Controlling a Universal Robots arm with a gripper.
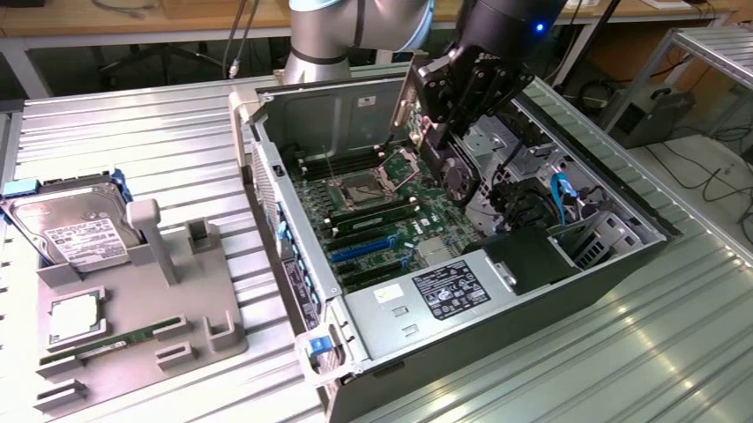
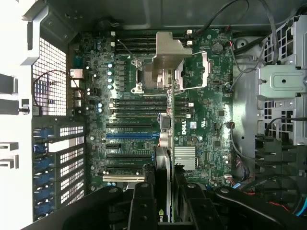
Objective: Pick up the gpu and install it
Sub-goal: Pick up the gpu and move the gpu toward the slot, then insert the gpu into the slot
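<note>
Holding gpu [image 1: 456, 176] edge-down, your tool [image 2: 164, 196] clamped on card's upper part, above motherboard [image 2: 201, 124] inside open case [image 1: 330, 115]. Judge it light, stiff, fragile: grip board edges, spare components, keep it square.

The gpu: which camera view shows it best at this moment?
The exterior view: the gpu hangs upright in the hand over the motherboard, its black fan face visible. The wrist view shows it edge-on, a thin strip with its silver bracket.
</note>
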